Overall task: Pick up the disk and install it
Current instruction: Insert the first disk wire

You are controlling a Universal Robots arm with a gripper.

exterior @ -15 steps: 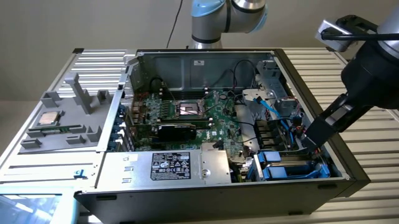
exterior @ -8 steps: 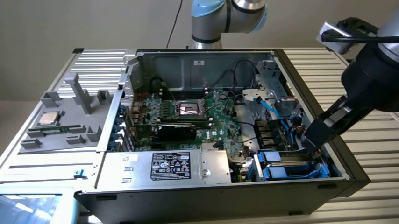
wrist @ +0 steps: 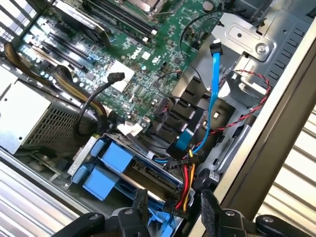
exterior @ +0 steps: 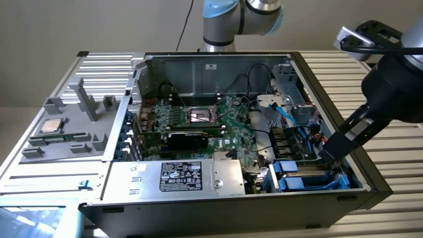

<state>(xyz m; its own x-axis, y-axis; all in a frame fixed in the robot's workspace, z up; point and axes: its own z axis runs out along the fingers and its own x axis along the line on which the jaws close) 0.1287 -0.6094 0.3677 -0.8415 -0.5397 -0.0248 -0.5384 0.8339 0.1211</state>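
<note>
**Claw wide open over the drive bay**

We see a ribbed metal table (exterior: 390, 148) before a plain beige wall (exterior: 99, 25), and on it the open case (exterior: 218, 210). In the case's corner bay sits the disk (wrist: 111, 163) in its blue frame. The claw (exterior: 330, 156) hangs just above that bay, spread wide, gripping nothing.

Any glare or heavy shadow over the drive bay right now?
Exterior view: blue carriers evenly lit, no glare. Wrist view: table washed bright, shadow beneath the cables, carriers well lit.
</note>
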